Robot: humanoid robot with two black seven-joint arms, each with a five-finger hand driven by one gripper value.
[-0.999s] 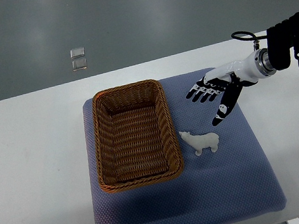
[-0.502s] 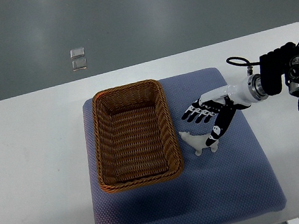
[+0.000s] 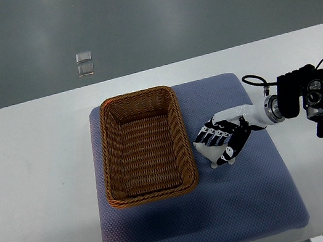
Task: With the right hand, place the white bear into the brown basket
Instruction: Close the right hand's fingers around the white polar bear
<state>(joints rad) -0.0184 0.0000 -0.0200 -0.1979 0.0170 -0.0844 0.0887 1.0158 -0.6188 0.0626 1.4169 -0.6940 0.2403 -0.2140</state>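
The white bear [image 3: 205, 149] lies on the blue mat [image 3: 255, 192] just right of the brown basket [image 3: 145, 146], and only its head, part of its body, a front leg and a hind foot show. My right hand [image 3: 220, 142] partly covers its body from the right. The fingers [image 3: 212, 134] curl over the bear's back, and the thumb presses its near side. The bear still rests on the mat. Nothing lies inside the wicker basket. My left arm does not show.
The mat sits on a white table [image 3: 34, 181]. My right forearm and its black wrist unit [image 3: 317, 98] stretch to the table's right edge. Two small clear squares [image 3: 84, 64] lie on the grey floor beyond the table.
My right hand came down and to the left from above the mat's far right part. It has settled onto the bear, and its fingers went from spread to curled. The bear stayed in place.
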